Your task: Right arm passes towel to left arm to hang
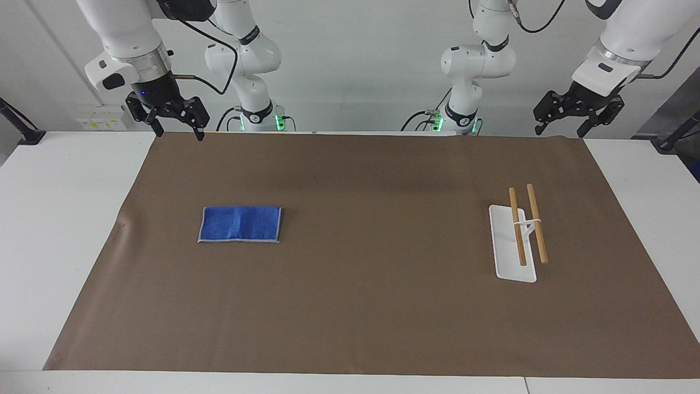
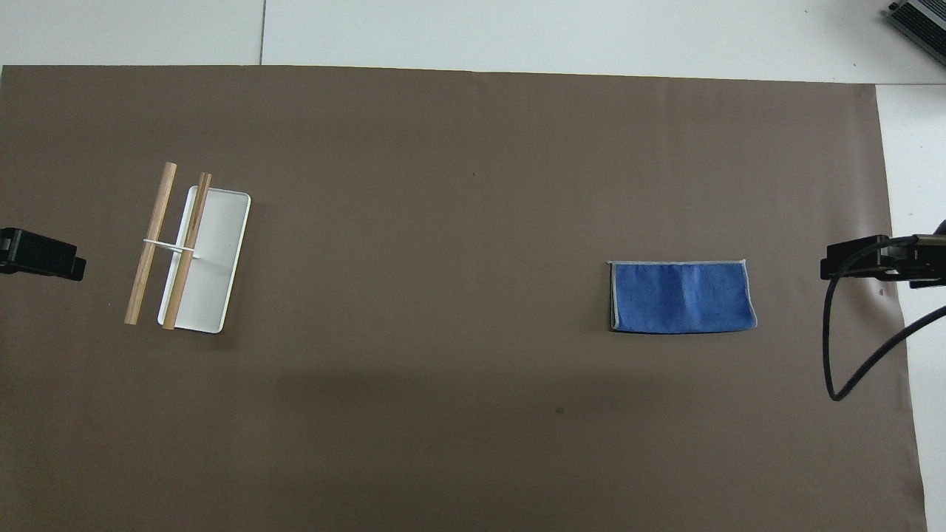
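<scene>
Robot lab: four white arms point(image 1: 240, 54) bolted at white table point(image 1: 60, 219), bare wall.

I am seeing a bright-blue towel point(image 1: 240, 224) with thin light-grey edging lying on a plain brown mat point(image 1: 361, 306), a white-based rack point(image 1: 512, 251) carrying two tan wooden rods, and a white surface point(image 1: 54, 230) showing around them.
</scene>
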### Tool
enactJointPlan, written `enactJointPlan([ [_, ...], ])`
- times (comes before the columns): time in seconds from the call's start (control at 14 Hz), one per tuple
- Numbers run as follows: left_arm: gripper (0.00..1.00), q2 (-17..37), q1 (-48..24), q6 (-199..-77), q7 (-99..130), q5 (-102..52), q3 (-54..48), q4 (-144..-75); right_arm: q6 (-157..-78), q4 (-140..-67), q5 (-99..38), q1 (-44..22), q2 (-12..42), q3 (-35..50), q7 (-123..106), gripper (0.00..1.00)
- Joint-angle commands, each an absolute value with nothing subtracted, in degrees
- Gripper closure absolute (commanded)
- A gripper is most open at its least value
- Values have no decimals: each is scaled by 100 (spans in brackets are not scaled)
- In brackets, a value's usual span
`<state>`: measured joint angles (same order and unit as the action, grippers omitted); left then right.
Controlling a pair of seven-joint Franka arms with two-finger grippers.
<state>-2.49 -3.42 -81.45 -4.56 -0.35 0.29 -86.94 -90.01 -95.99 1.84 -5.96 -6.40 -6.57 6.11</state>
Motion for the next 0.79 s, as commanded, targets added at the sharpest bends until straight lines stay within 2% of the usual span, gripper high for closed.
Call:
enactJointPlan([
  [0.0,0,-387,-299,-8086,-501,-97,35,-8807,-8974,-9703,220,-624,-729,-677,554,0],
  [0.71,0,-387,-299,-8086,-501,-97,35,-8807,-8868,-9721,290,-633,-782,-668,615,0],
])
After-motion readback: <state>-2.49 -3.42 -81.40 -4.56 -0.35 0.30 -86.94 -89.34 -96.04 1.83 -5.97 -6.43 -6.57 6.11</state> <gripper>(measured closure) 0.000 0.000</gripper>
